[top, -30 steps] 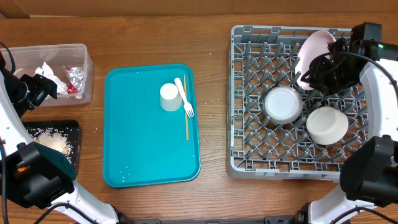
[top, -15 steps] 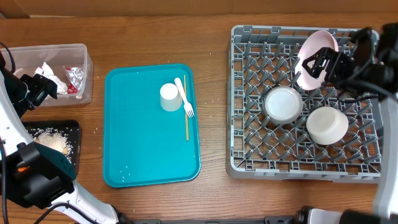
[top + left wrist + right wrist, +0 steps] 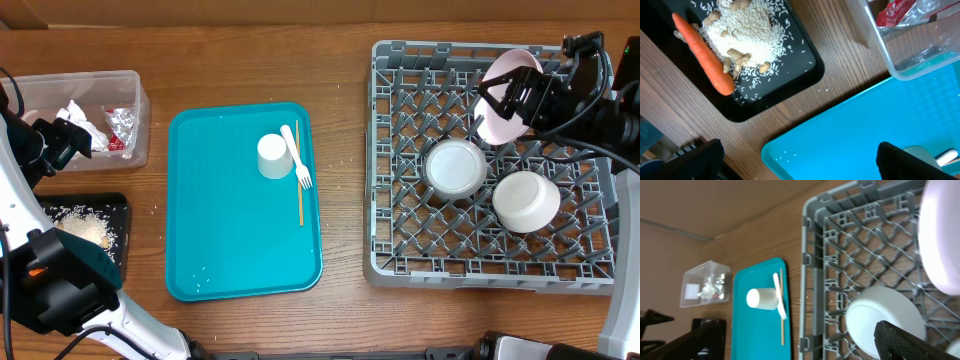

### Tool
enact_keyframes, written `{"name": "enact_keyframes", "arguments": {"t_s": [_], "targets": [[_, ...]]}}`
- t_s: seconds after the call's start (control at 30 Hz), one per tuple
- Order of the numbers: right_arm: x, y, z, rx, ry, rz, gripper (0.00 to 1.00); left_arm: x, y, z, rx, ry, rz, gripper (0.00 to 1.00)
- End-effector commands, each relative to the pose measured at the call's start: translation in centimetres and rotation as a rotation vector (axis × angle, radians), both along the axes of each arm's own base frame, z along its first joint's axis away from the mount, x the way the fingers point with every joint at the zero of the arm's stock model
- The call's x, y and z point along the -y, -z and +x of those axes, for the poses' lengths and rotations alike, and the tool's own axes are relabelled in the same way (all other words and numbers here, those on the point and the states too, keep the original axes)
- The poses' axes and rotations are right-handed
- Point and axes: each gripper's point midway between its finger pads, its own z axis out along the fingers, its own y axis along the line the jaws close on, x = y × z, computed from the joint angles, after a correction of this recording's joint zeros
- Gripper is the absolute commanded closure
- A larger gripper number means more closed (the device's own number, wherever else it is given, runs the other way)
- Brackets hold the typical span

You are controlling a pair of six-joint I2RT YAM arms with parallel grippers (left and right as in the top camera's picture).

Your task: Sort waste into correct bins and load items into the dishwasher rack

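Note:
The grey dishwasher rack point(image 3: 378, 160) holds two white bowls point(image 3: 457, 167) point(image 3: 526, 201) and a pink plate point(image 3: 520, 62) standing tilted at its back. My right gripper point(image 3: 515, 98) hovers open right by the plate, with nothing between its fingers. A white cup point(image 3: 272, 156), a white fork point(image 3: 297, 158) and a wooden stick point(image 3: 300, 195) lie on the teal tray point(image 3: 240, 250). The clear tub point(image 3: 85, 78) holds napkins point(image 3: 78, 118) and a red wrapper point(image 3: 120, 125). A carrot point(image 3: 702, 52) and rice point(image 3: 747, 32) lie in the black tray point(image 3: 805, 75). Near the clear tub, my left gripper point(image 3: 800, 165) is open and empty.
Stray rice grains are scattered on the wood between the black tray and the teal tray point(image 3: 880, 125). The right wrist view shows the rack's left wall point(image 3: 812, 255), one bowl point(image 3: 885, 320) and the cup point(image 3: 762, 299) beyond it.
My right gripper has opened and let go of the pink plate, which now stands tilted in the rack. The right arm has risen. The left arm has not moved.

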Motion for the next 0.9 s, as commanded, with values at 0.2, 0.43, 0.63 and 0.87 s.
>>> {"name": "enact_keyframes", "arguments": {"t_s": [0.2,0.43,0.63,0.87], "targets": [[-4.4,-1.1,-0.2,0.05,-0.143,0.03,0.0,0.8,-1.3,0.5,0.055,-0.023,-0.018,0.0],[-10.1,-0.6,0.9,0.111,-0.263,-0.059,0.0,3.1,-1.5,0.8,0.087,-0.021,-0.142,0.0],[-14.6,-2.2,1.4,0.203,-0.351,-0.022,0.0,1.9,-1.4,1.2,0.096,-0.02,-0.085,0.0],[-20.6,1.6,3.6,0.218,-0.374,-0.162,0.0,1.2,-1.4,1.9,0.12,-0.016,-0.045,0.0]]}}
